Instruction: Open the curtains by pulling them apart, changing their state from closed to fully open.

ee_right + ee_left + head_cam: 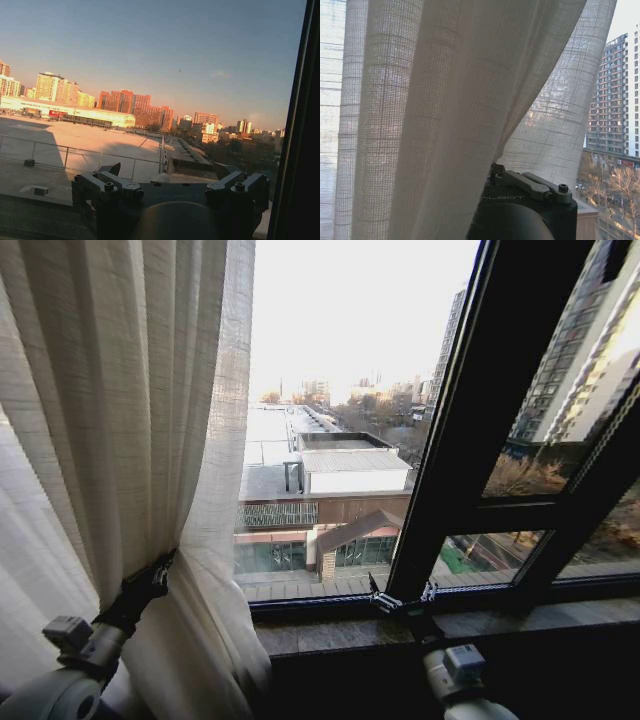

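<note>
One sheer off-white curtain (130, 390) hangs bunched at the left of the window, its pleats pinched in at waist height. My left gripper (160, 570) sits at that pinch, shut on the curtain's folds. In the left wrist view the curtain (445, 100) drapes over the gripper's black housing (520, 207) and hides the fingers. My right gripper (402, 592) hovers open just above the window sill at the foot of the dark frame bar, with nothing between its fingers. The right wrist view shows the right gripper (170, 172) spread wide, facing the glass. The glass from the curtain's edge rightward is uncovered.
A thick dark window frame bar (480, 420) slants up right of centre, with a cross bar beside it. A stone sill (540, 625) runs along the window's foot. The frame's edge (300, 150) stands close beside the right gripper.
</note>
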